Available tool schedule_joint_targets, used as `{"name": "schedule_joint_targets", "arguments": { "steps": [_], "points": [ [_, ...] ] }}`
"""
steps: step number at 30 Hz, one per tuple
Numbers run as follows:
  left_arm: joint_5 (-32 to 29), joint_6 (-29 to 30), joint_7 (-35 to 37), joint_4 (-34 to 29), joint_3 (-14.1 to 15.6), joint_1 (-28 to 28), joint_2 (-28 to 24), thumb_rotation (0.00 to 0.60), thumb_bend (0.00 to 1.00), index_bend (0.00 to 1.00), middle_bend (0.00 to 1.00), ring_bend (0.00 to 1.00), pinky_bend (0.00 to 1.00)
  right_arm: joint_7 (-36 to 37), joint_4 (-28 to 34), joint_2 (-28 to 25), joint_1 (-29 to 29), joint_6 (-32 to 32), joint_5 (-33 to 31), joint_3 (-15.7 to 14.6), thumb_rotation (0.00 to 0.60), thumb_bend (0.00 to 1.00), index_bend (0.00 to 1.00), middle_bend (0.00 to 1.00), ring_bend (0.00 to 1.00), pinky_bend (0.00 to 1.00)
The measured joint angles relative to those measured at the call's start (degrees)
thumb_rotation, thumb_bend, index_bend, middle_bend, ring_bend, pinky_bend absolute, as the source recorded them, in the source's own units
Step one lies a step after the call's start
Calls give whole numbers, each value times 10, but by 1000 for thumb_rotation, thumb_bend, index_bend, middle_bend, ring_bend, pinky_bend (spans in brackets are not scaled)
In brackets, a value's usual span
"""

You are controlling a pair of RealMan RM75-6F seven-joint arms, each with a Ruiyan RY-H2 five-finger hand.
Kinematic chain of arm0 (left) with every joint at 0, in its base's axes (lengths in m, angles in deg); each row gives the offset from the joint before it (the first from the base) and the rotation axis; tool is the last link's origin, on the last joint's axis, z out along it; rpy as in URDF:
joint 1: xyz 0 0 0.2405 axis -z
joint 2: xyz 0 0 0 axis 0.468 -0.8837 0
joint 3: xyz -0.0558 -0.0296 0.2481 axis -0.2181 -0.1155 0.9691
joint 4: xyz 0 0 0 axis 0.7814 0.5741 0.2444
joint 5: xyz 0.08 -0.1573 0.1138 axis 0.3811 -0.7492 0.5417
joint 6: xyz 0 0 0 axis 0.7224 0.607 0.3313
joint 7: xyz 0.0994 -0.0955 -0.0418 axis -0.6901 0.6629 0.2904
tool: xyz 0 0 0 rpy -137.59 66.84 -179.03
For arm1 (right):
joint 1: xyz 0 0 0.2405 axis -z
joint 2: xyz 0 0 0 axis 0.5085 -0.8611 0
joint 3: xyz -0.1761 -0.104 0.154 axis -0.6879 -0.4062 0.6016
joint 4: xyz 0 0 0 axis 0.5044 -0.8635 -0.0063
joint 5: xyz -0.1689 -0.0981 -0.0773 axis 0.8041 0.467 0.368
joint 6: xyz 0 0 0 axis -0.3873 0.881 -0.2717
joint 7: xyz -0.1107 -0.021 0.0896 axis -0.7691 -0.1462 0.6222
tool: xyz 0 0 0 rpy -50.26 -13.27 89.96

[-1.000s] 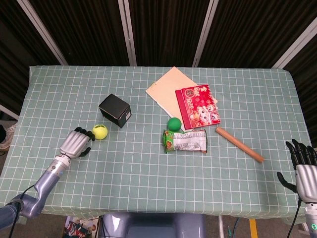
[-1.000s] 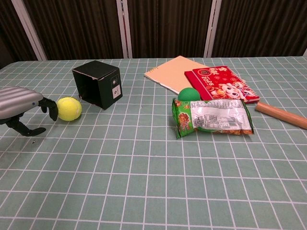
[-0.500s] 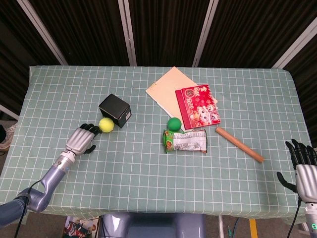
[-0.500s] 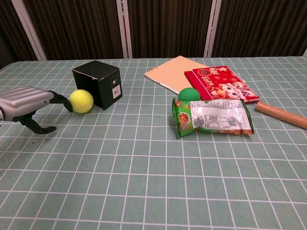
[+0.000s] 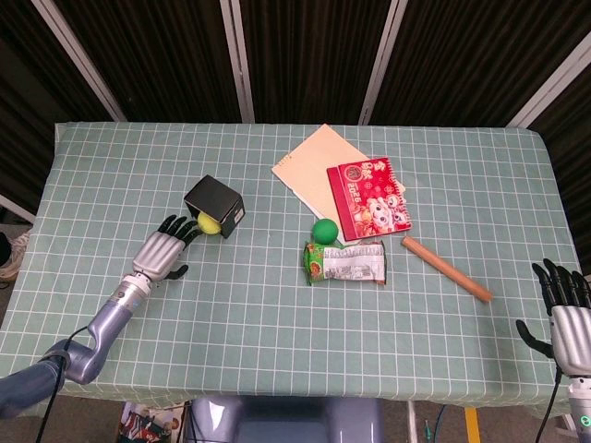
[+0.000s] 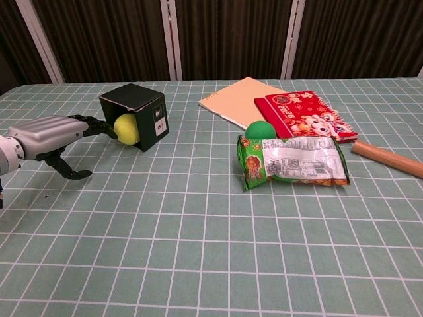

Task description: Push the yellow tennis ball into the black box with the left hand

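- Over at the left, the silver robot left hand [image 5: 160, 253] lies low on the green checked tablecloth [image 5: 277, 351], fingers [image 6: 92, 124] stretched apart, holding nothing, tips touching the yellow tennis ball [image 6: 127, 128].
- That ball sits in the open mouth of the small black box [image 5: 214, 205], partly inside.
- Further right lie a beige notebook [image 5: 312, 163] and a red picture book [image 5: 369, 197] overlapping it, a small green ball [image 5: 323, 231] and a green snack packet [image 5: 345, 262] touching.
- A wooden rolling pin [image 5: 446, 269] lies beside them.
- At the far right edge, the right hand [image 5: 560, 314] is spread open, empty.
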Motion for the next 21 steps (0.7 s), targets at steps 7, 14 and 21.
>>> {"name": "schedule_joint_targets", "arguments": {
  "steps": [7, 14, 21],
  "points": [
    [-4, -9, -4, 16, -2, 13, 12, 600, 247, 58, 0, 0, 0, -1, 1, 0, 0, 1, 1, 0, 600, 321, 0, 0, 0, 0],
    [-18, -8, -15, 24, -12, 21, 24, 599, 220, 12, 0, 0, 0, -1, 1, 0, 0, 0, -1, 1, 600, 320, 0, 0, 0, 0],
    [-28, -11, -21, 27, -15, 27, 31, 586, 210, 1, 0, 0, 0, 3, -1, 0, -2, -4, -3, 2, 600, 321, 0, 0, 0, 0]
  ]
}}
